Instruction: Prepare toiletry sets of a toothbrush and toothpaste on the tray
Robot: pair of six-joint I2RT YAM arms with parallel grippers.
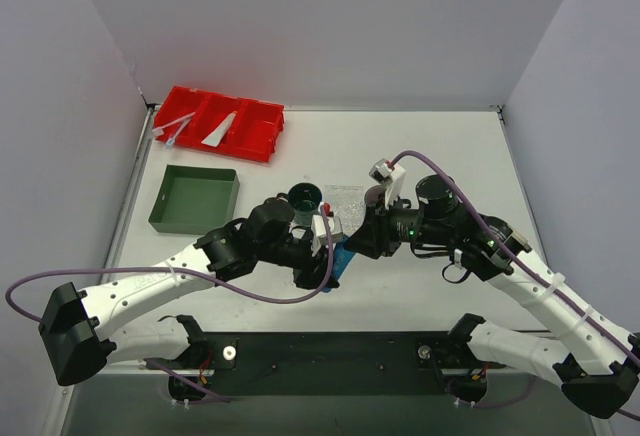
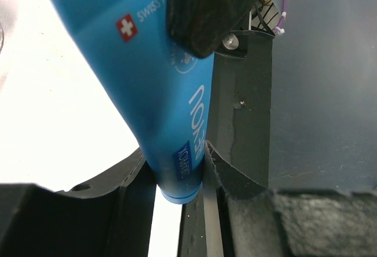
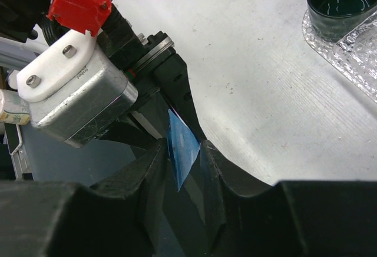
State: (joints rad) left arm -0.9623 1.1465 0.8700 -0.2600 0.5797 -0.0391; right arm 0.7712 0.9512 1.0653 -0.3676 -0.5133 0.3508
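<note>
The toothpaste [image 2: 159, 80], a glossy bright blue flat tube with white lettering and a small red cross badge, is held off the table [image 1: 440, 146] just on the near side of the tray [image 3: 353, 50]. The left gripper [image 2: 179, 180] clamps its narrow cap end between matte black fingers. The right gripper [image 3: 182, 162] closely brackets the flat crimped end; whether both pads press it cannot be told. The tray is clear, bumpy plastic and carries a dark green cup [image 3: 340, 0]. The tabletop is white and faintly scuffed, with plain pale walls around it.
</note>
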